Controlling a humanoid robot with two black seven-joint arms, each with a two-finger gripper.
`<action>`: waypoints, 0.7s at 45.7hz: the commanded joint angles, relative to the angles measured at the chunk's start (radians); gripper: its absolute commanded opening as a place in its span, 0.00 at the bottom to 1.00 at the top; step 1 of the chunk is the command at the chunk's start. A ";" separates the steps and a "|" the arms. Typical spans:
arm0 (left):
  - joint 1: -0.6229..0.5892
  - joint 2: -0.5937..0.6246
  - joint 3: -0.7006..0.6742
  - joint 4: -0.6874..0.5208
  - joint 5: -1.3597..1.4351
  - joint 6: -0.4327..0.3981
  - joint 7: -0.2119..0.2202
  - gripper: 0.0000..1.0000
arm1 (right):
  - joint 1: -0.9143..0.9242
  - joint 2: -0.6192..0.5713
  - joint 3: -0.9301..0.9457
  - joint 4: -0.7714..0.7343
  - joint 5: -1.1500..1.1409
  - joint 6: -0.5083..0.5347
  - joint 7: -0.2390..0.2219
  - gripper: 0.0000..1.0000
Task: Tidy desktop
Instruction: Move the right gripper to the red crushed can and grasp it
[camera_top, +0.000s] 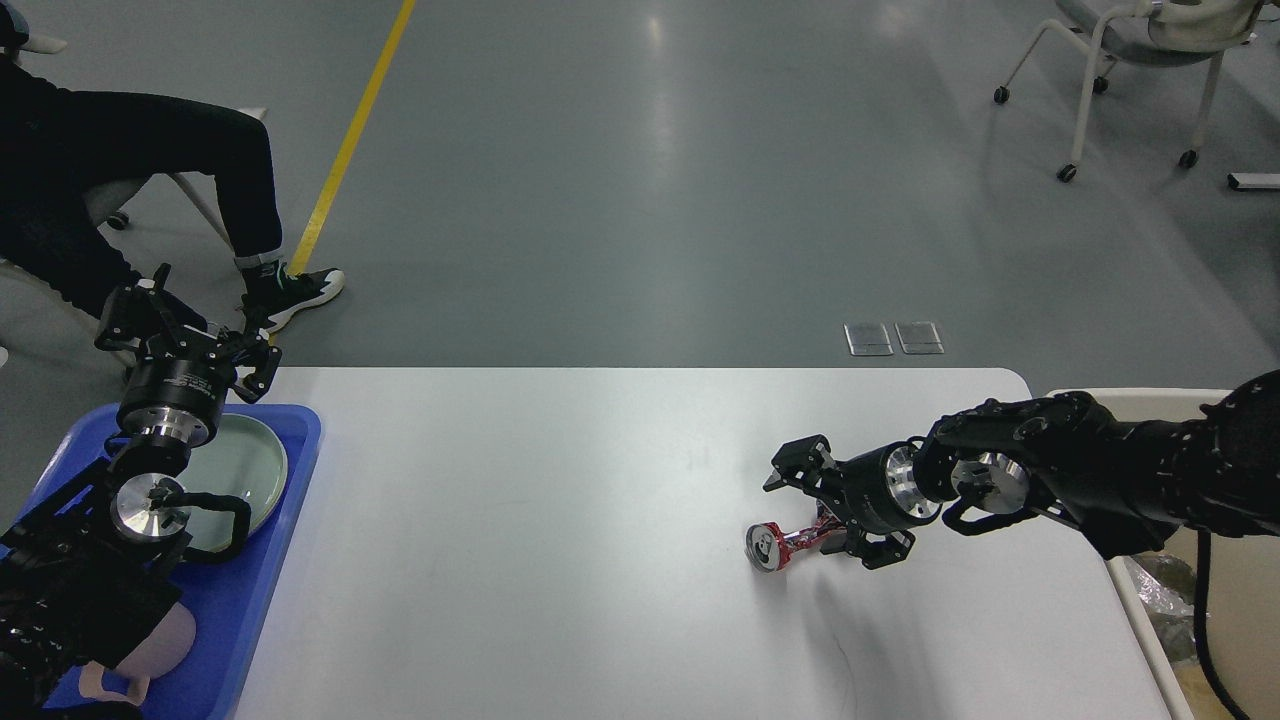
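The white desktop (560, 560) fills the lower middle of the head view. A crushed red can (785, 541) lies on it right of centre, its silver end facing left. My right gripper (822, 508) is open, low over the desktop, with its fingers on either side of the can's right end. My left gripper (187, 322) is open and empty, held above the far edge of the blue tray (250, 590) at the left.
The blue tray holds a pale green plate (245, 470) and a pink item (165, 640). A beige bin (1160, 640) with rubbish stands at the desktop's right edge. A seated person (130, 160) is at far left, a chair (1140, 60) at far right.
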 joint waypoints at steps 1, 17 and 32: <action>0.000 0.000 0.000 0.000 0.000 0.000 0.000 0.97 | -0.026 0.009 0.001 -0.014 -0.002 -0.051 0.001 0.98; 0.000 0.000 0.000 0.000 0.000 0.000 0.000 0.97 | -0.122 0.044 -0.009 -0.126 -0.010 -0.206 0.001 0.93; 0.000 0.000 0.000 0.000 0.000 0.000 0.000 0.97 | -0.122 0.050 -0.012 -0.121 -0.013 -0.213 0.005 0.82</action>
